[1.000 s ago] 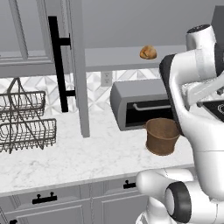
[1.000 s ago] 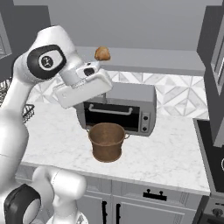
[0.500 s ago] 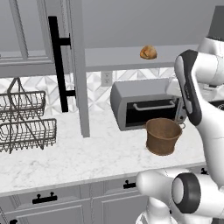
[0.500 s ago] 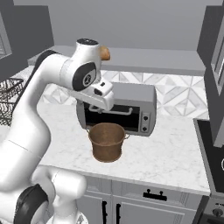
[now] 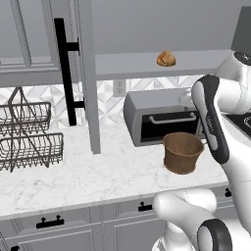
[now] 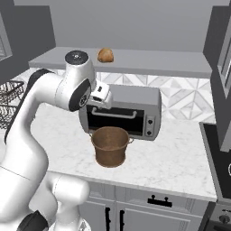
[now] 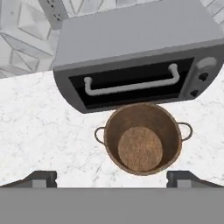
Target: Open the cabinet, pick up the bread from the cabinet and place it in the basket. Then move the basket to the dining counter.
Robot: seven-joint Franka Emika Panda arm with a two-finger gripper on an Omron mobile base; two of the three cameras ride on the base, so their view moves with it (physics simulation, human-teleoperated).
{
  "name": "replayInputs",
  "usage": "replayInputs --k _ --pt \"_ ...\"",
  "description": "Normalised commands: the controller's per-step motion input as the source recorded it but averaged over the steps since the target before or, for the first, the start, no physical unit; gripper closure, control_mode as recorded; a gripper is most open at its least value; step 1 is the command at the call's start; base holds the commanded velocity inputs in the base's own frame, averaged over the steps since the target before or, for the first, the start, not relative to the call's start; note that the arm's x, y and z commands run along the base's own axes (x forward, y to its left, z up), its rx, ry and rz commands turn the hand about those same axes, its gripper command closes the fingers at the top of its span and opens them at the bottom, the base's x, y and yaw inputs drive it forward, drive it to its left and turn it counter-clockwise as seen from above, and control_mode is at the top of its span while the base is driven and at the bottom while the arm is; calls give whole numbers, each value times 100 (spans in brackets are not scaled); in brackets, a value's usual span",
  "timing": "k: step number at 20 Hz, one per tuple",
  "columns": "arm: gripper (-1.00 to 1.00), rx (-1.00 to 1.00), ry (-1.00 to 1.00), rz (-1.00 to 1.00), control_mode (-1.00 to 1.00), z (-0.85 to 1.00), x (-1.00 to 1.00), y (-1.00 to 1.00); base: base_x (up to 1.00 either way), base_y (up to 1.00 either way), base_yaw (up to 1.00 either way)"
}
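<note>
Bread (image 5: 166, 58): small bun on the open cabinet (image 5: 83, 73) shelf, likely light and soft, so I'd pinch its sides gently; my hand (image 7: 111, 177) hangs wide, empty, over the basket (image 7: 143, 138).

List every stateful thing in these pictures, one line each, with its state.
Grey wall cabinet: door swung open.
Small golden-brown bread bun: on the cabinet's grey shelf, not picked up.
Round brown woven basket: upright on the marble worktop, empty.
Grey toaster oven: door shut.
Tool: open, empty, above the basket.
</note>
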Motion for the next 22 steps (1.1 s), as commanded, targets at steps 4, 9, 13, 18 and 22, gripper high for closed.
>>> replayInputs --k 4,9,13,18,22 --pt "-100 -19 -16 37 -100 11 20 0 0 0 0" --pt "-100 -41 -7 19 -100 20 0 5 0 0 0" --pt "-100 -14 -2 0 -100 4 7 -4 0 0 0" --pt "-100 25 -4 -7 -100 3 28 -8 0 0 0" --pt "-100 3 -11 -3 -100 50 5 0 0 0 0"
